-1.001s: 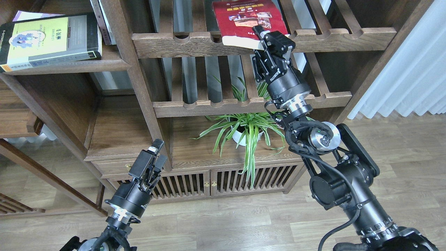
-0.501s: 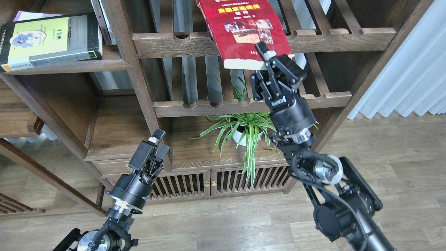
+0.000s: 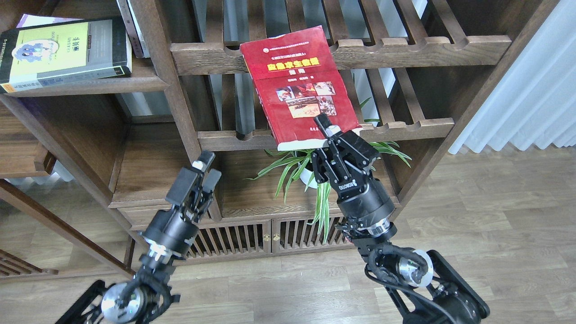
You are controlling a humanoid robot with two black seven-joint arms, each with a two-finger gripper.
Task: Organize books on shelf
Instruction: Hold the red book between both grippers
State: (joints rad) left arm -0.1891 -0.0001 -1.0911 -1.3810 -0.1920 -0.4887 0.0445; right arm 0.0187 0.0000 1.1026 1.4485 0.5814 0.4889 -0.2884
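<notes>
While the shelf (image 3: 90, 83) at upper left carries the yellow-green book (image 3: 63, 51) lying flat on a pale lilac paperback (image 3: 36, 19), the dark-red paperback (image 3: 301, 85) hangs tilted in front of the slatted racks (image 3: 342, 49), off any surface. Its lower edge is pinched by the right gripper (image 3: 330, 137), above the potted plant (image 3: 315, 166). Lower left, the left gripper (image 3: 204, 168) holds nothing, its fingers narrowly parted.
</notes>
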